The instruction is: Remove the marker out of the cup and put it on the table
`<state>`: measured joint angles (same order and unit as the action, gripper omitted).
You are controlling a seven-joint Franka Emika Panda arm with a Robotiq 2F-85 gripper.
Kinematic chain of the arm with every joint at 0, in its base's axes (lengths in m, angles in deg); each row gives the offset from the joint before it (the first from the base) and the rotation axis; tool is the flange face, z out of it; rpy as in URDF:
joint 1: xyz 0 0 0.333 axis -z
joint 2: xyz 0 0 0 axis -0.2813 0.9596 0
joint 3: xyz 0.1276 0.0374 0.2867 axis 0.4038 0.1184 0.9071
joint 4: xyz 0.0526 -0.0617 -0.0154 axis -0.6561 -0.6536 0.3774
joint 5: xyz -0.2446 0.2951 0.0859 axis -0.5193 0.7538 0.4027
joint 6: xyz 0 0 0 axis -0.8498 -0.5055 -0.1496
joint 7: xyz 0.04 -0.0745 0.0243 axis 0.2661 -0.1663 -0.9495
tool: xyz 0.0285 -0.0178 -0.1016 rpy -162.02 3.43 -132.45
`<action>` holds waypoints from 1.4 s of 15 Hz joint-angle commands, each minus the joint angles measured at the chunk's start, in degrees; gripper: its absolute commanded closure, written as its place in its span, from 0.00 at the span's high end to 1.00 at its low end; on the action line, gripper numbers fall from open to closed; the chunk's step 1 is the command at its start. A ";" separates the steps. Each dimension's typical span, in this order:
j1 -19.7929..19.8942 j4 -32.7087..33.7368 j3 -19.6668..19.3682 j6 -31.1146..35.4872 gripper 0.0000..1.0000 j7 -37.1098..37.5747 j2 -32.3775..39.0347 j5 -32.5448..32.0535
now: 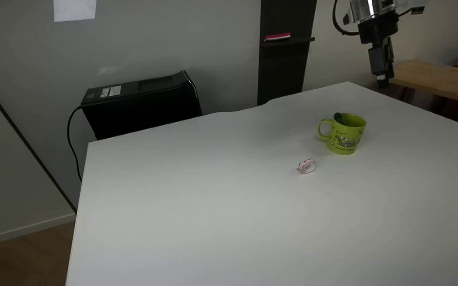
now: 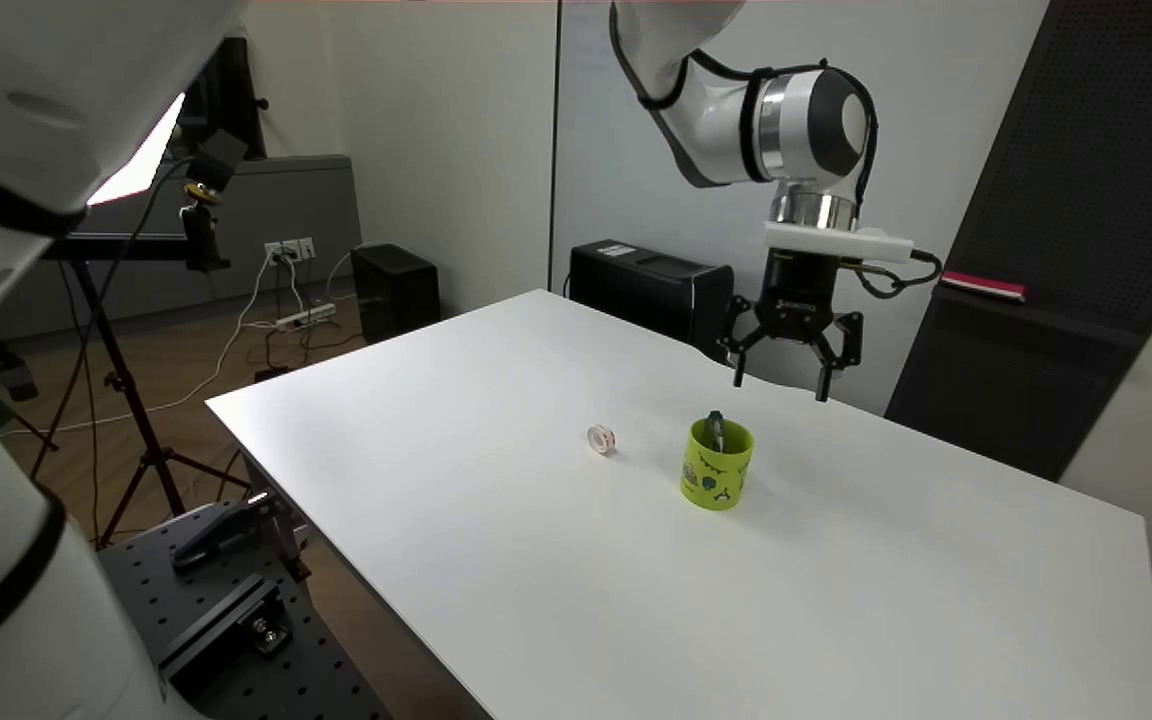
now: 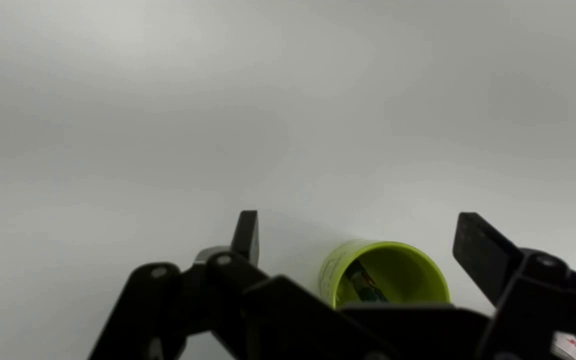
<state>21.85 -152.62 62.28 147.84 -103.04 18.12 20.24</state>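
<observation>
The black two-fingered end effector (image 2: 780, 392) hangs, fingers (image 3: 483, 250) apart, above the smooth white worktop (image 2: 496, 520). Only an exterior view shows the handle (image 1: 323, 137) of the lime-green mug (image 1: 344, 140); inside leans the thin dark marker (image 3: 365, 282), partly hidden. The wrist view crops the red-and-white tape roll (image 3: 573, 345).

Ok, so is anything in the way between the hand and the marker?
Nothing visible from above: the hand hangs open, higher than the cup, and the marker shows through the cup's open top. From the side, the cup's wall is in the way, around the marker's lower part.
</observation>
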 commanded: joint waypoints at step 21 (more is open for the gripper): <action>-6.71 24.89 0.45 -8.41 1.00 -5.45 19.89 -5.46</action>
<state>15.61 -132.89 63.21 141.94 -108.46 35.06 15.48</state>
